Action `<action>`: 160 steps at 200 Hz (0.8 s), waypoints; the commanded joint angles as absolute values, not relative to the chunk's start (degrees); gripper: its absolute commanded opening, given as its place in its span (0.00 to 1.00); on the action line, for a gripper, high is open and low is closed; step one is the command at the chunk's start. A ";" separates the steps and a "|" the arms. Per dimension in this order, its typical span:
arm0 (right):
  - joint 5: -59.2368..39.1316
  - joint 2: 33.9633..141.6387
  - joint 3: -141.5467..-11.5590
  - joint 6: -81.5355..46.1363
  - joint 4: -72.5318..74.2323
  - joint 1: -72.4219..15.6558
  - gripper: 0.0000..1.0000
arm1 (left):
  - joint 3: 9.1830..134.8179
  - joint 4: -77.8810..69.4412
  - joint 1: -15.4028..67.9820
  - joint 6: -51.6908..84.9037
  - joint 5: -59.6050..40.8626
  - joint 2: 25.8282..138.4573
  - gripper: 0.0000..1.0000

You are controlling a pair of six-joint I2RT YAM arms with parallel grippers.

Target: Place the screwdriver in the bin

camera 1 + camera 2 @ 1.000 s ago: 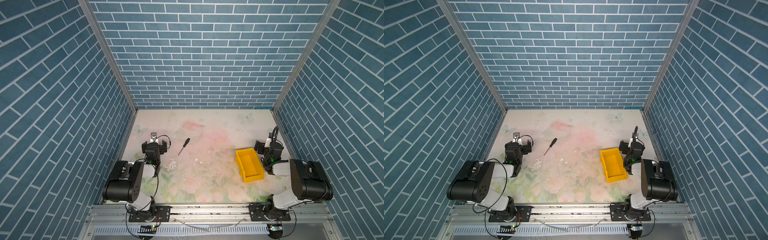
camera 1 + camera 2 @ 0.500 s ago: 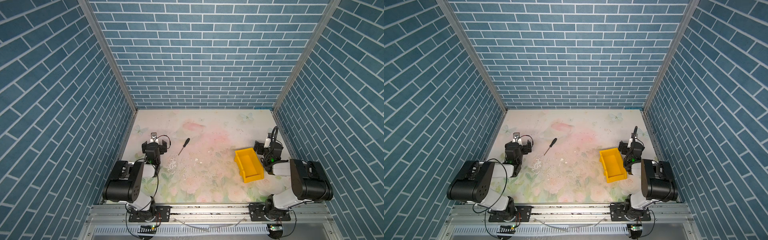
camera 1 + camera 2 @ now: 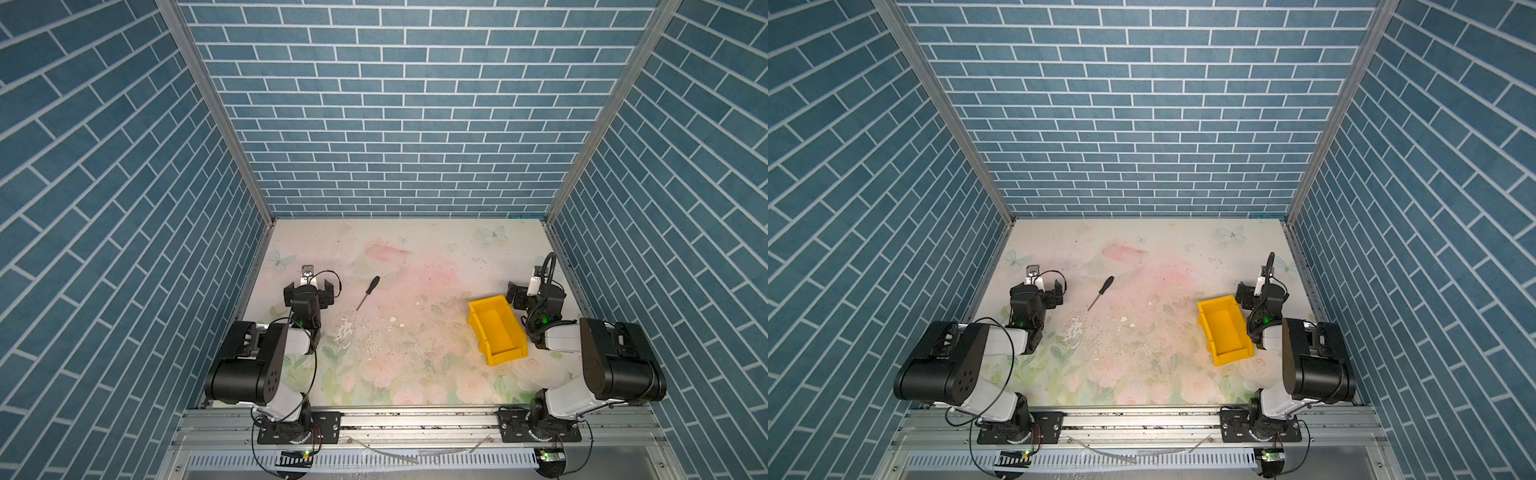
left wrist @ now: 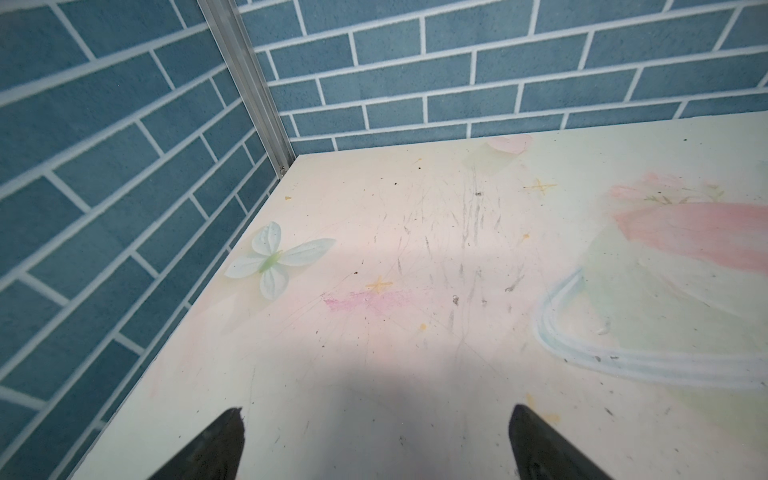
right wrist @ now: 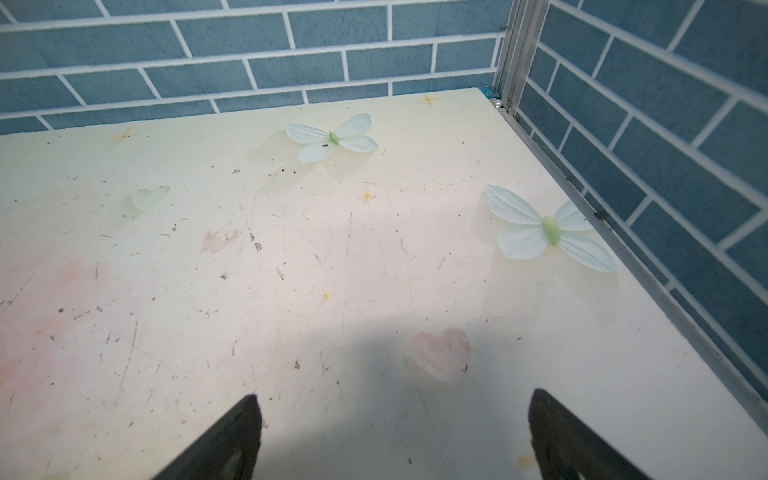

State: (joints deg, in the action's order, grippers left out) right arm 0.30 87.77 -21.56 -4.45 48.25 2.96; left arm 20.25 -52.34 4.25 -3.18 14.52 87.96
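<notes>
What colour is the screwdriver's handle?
Black. The screwdriver shows best in a top view; neither wrist view catches it.

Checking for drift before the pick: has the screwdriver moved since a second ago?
No. The screwdriver keeps its angle, its tip as near the chipped white patch as before.
</notes>
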 commanded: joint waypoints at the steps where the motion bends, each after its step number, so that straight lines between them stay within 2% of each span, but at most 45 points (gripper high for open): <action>1: 0.88 84.89 -21.20 -3.30 49.49 3.16 0.99 | 19.92 -52.33 4.51 -4.00 13.94 84.92 1.00; 52: 0.33 72.72 -23.02 -3.47 36.96 3.16 0.99 | 25.11 -37.22 9.54 -7.89 20.15 74.76 1.00; 75: -1.53 67.13 -26.11 -4.34 28.82 3.07 0.99 | 28.47 -32.66 11.64 -6.52 18.21 72.97 1.00; 113: -3.25 61.12 -31.20 -3.66 18.47 -0.14 0.99 | 39.66 -16.37 14.47 -4.13 8.81 76.16 1.00; 160: -6.69 59.14 -35.33 -0.53 11.96 -9.57 0.99 | 54.26 1.15 18.06 0.90 5.64 82.72 1.00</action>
